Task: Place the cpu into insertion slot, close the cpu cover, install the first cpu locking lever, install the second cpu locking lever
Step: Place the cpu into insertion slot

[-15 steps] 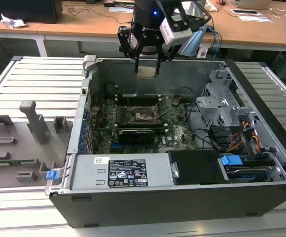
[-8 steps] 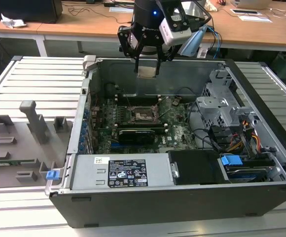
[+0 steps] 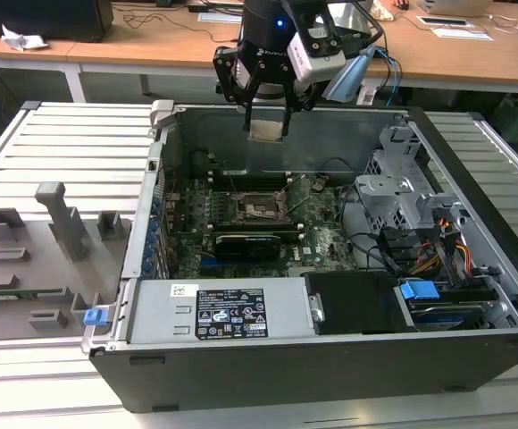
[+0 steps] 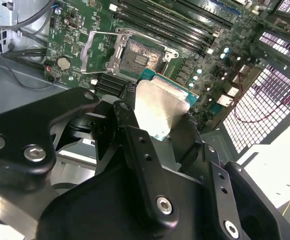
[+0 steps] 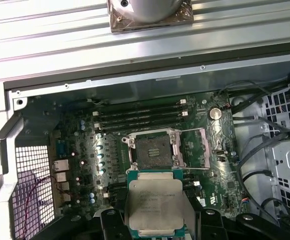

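My gripper [image 3: 266,121] hangs above the open computer case, over its board, shut on the cpu [image 3: 266,131], which it holds flat by its edges. In both wrist views the cpu [image 5: 154,202] [image 4: 157,107] shows its silver-grey face between the black fingers [image 4: 130,115]. The insertion slot [image 5: 153,148] [image 4: 137,55] [image 3: 263,210] lies on the green board below and ahead of the chip, with its dark pin field bare. The cpu cover [image 5: 192,147] [image 4: 97,47] is flipped open and lies beside the socket.
Long memory slots [image 5: 140,117] run along one side of the socket, and a long black card [image 3: 254,241] lies on the other. A drive cage [image 3: 402,192] with cables fills the exterior view's right. The power supply [image 3: 223,308] lies at the near wall. Grey fixtures [image 3: 36,259] sit outside the case.
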Robot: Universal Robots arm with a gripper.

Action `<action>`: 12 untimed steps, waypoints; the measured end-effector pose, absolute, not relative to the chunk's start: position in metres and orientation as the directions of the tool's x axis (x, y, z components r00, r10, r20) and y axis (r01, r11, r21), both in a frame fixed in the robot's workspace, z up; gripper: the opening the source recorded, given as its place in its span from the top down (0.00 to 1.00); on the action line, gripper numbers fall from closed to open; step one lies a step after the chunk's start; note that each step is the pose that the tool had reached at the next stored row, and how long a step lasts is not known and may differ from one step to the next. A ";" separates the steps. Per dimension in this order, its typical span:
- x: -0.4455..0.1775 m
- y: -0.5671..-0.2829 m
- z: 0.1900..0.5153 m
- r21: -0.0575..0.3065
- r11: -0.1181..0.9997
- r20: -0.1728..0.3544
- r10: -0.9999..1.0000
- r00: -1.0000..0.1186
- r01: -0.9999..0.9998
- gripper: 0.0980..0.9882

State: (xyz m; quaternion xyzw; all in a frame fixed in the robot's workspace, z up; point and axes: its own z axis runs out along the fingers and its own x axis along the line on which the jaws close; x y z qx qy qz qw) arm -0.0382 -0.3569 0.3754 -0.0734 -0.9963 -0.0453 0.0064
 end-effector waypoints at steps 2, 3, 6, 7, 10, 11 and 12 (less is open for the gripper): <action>-0.038 -0.357 0.375 0.089 0.984 0.019 0.150 -0.989 0.151 0.52; -0.038 -0.357 0.375 0.089 0.984 0.019 0.152 -0.988 0.153 0.52; -0.038 -0.357 0.375 0.089 0.983 0.019 0.160 -0.987 0.161 0.52; -0.038 -0.357 0.375 0.089 0.983 0.019 0.162 -0.987 0.163 0.52; -0.038 -0.357 0.375 0.089 0.981 0.019 0.170 -0.985 0.171 0.52; -0.038 -0.357 0.375 0.089 0.981 0.019 0.173 -0.985 0.174 0.52; -0.038 -0.357 0.375 0.089 0.980 0.019 0.175 -0.984 0.176 0.52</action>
